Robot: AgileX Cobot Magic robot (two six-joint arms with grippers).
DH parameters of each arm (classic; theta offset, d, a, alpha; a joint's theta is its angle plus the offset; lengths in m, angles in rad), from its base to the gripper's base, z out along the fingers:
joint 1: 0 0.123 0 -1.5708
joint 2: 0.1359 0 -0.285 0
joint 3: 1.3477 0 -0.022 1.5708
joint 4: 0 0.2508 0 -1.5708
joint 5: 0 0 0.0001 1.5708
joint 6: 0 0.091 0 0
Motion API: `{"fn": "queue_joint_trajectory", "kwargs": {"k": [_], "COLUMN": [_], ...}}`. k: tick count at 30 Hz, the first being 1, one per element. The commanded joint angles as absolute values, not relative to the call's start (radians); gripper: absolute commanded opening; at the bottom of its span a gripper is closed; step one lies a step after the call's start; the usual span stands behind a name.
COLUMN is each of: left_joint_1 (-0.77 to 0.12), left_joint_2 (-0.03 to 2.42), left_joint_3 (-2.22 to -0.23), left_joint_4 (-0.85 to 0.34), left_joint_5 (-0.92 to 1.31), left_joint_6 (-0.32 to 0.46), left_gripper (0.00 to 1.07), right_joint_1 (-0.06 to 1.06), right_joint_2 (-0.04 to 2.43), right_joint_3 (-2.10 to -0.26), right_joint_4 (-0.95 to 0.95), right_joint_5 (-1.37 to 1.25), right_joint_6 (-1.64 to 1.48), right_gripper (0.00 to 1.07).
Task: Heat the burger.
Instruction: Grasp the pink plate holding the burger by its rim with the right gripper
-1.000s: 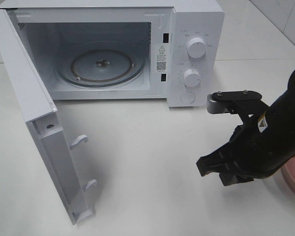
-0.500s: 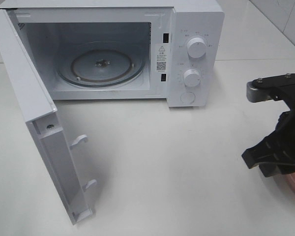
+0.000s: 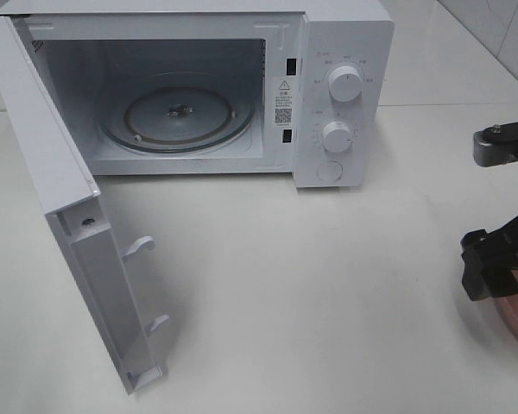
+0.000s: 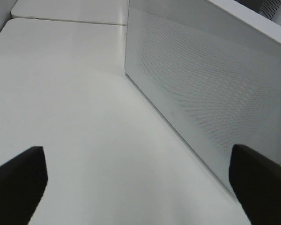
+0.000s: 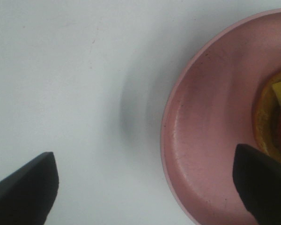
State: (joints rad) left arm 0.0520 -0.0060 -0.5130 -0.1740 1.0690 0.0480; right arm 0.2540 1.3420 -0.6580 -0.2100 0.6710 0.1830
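Your right gripper [image 5: 143,183] hangs over rim of pink plate [image 5: 210,131], fingers spread wide, gripping nothing. Burger [image 5: 273,117] sits on that plate, only its edge showing. Your left gripper [image 4: 140,183] spread wide too, near microwave door [image 4: 215,93]. Microwave [image 3: 341,52] stands open, glass turntable [image 3: 177,116] inside.

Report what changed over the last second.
The right gripper swept rightward across the table to the edge of the pink plate carrying the burger. Its jaws now stand wide, holding nothing. The microwave and its open door stayed put.
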Motion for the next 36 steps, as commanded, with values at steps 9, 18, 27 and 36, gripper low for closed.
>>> {"fn": "queue_joint_trajectory", "kwargs": {"k": [9,18,27,36], "left_joint_1": [0.043,0.043,0.043,0.043], "left_joint_2": [-0.021,-0.021,-0.021,-0.021], "left_joint_3": [-0.513,-0.513,-0.513,-0.513], "left_joint_4": [-0.177,-0.177,-0.177,-0.177], "left_joint_5": [1.061,1.061,1.061,1.061], "left_joint_6": [0.048,0.048,0.048,0.048], "left_gripper": [0.98,0.98,0.98,0.98], "right_joint_1": [0.212,0.172,0.166,0.166], "right_joint_2": [1.481,1.578,1.671,1.723], "right_joint_3": [-0.658,-0.658,-0.658,-0.658], "right_joint_4": [-0.226,-0.234,-0.228,-0.251], "right_joint_5": [0.624,0.577,0.504,0.457], "right_joint_6": [0.175,0.177,0.176,0.176], "right_gripper": [0.92,0.87,0.83,0.81]}}
